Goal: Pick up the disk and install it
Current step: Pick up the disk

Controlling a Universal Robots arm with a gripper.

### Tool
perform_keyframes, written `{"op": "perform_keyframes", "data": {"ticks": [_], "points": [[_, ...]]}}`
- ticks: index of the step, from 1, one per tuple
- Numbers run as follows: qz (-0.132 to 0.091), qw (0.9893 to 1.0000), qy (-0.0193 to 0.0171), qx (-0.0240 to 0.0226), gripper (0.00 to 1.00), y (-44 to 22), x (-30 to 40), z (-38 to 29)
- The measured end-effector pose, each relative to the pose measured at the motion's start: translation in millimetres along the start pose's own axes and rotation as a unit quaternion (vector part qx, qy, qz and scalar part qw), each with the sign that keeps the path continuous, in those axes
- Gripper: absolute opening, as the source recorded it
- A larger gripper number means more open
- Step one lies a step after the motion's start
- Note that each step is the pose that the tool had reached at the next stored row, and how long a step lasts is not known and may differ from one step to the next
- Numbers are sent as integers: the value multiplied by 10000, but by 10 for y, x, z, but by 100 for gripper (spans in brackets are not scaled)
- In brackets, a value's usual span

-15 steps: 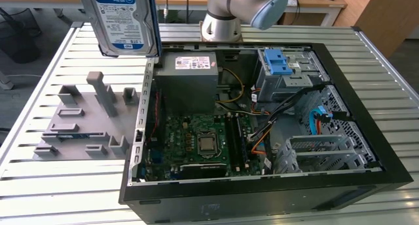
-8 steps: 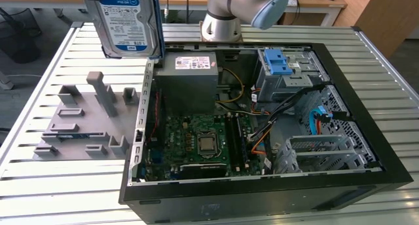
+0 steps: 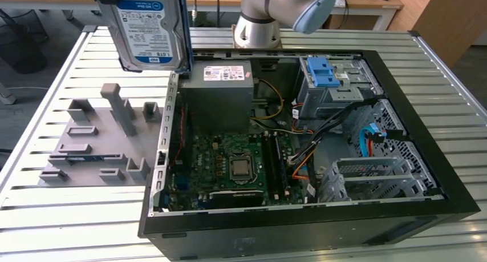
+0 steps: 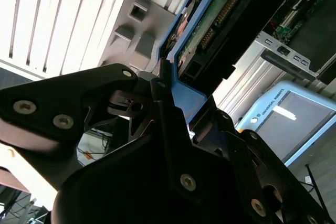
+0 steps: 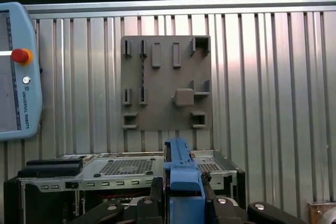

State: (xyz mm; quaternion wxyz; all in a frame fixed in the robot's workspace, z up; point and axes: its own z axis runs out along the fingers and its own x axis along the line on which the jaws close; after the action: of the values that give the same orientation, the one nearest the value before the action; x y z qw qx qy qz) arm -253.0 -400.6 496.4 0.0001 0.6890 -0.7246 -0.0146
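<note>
Pickup done — gripper (image 4: pixel 164 80) clamps the disk (image 3: pixel 148 31) aloft, eleven o'clock of the computer case (image 3: pixel 304 233) — installation remains.

1. The silver rectangular metal disk (image 3: pixel 148 31) bears a white-and-blue printed label. Its plastic rail frame (image 3: pixel 183 39) is blue, and its bare circuit board (image 4: pixel 210 19) is green.
2. The black metal gripper (image 5: pixel 184 205) is matt black with silver screw heads.
3. The slatted metal table (image 3: pixel 45 205) is pale silver-white, striped by darker gaps.
4. The moulded plastic fixture plate (image 3: pixel 99 142) is plain grey.
5. The open boxy computer case (image 3: pixel 304 230) is black; its flat motherboard (image 3: pixel 220 165) is green.
6. The boxy metal power supply (image 3: pixel 220 105) is grey with a white sticker (image 3: pixel 223 73).
7. The ribbed plastic latch (image 3: pixel 325 73) is light blue.
8. The round pendant button (image 5: pixel 18 55) is red, ringed in orange.
</note>
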Motion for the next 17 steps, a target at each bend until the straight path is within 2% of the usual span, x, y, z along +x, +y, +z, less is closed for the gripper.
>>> {"op": "perform_keyframes", "data": {"ticks": [6,17], "points": [[0,10000,3,0,37,-67,44,3],[0,10000,4,0,37,-290,102,6]]}}
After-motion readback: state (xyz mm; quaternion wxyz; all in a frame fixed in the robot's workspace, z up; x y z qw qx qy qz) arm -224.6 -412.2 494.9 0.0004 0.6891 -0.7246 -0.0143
